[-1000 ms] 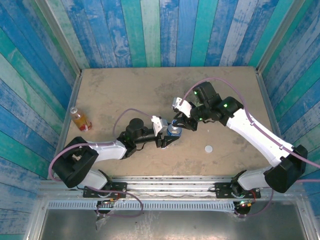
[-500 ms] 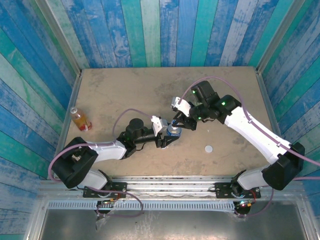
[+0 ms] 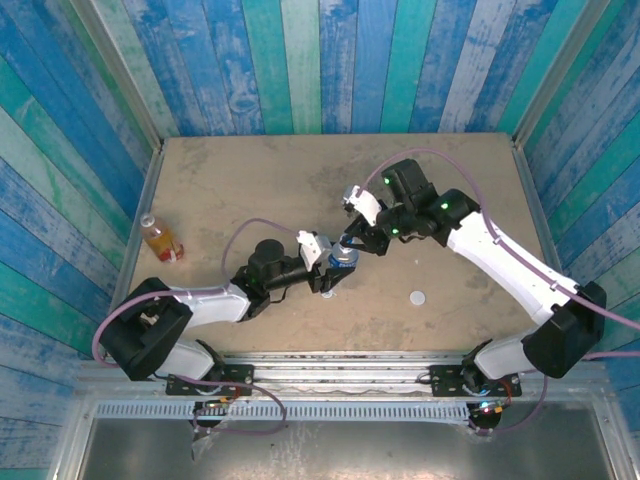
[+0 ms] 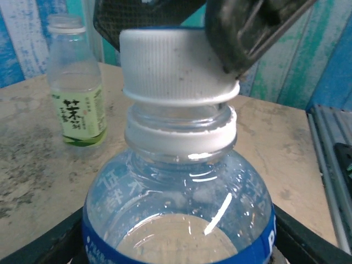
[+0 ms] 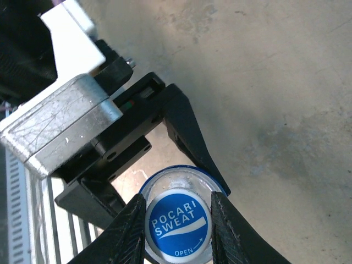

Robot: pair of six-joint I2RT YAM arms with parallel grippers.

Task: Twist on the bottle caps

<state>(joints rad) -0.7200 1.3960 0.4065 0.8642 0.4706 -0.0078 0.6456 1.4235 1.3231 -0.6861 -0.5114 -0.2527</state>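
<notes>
Pocari Sweat bottle (image 3: 345, 262) being capped near centre of table (image 3: 230, 180).
Thin, prob. light, squashy body is being clamped low by left gripper (image 3: 333, 268). Ribbed cap (image 4: 175, 69) is being pinched at its sides by right gripper (image 5: 180, 220), fingers narrowly apart. Ribs and stiff neck are being judged the best grip pts.

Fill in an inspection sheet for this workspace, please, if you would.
Surface: tan table, stained.
Job's things: blue-label bottle with blue-topped cap on its neck; pale green bottle capped; orange bottle at left edge; loose white cap.
Clutter: nothing seen.
Grippers: left gripper shut on the blue-label bottle; right gripper shut on the blue-topped cap.
Cables: purple cables loop over both arms.
Surroundings: blue-green plank walls.
</notes>
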